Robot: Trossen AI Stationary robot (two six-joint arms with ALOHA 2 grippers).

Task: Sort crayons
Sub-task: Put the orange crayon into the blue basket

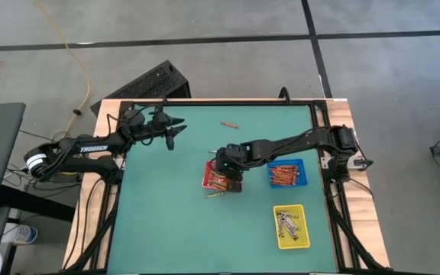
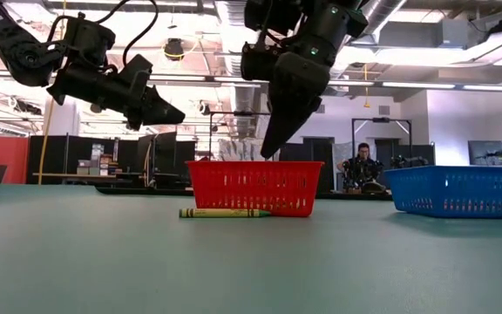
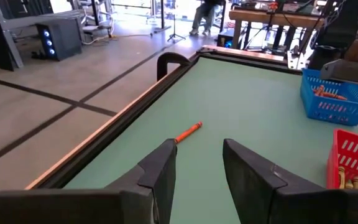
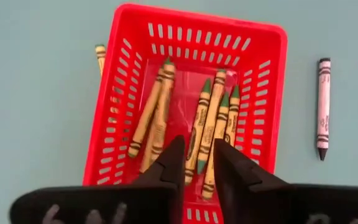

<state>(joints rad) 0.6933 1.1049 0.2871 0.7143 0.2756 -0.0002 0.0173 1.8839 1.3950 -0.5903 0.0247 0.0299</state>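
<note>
The red tray (image 4: 114, 146) holds several yellow-green crayons (image 4: 204, 118). My right gripper (image 4: 197, 163) hangs just above this tray (image 1: 211, 177), pointing steeply down, open by a narrow gap with nothing between its fingers. One yellow-green crayon (image 2: 220, 212) lies on the table against the tray's near side. A grey crayon (image 4: 322, 109) lies flat beside the tray. An orange crayon (image 3: 189, 131) lies alone near the table's far edge (image 1: 229, 124). My left gripper (image 3: 197, 167) is open, raised and level at the far left (image 1: 176, 131), pointing at that orange crayon from a distance.
A blue tray (image 1: 302, 165) with orange crayons stands right of the red tray. A yellow tray (image 1: 308, 229) with grey crayons sits toward the near right. A raised dark frame (image 3: 135, 102) borders the green table. Bare green surface lies at the near left.
</note>
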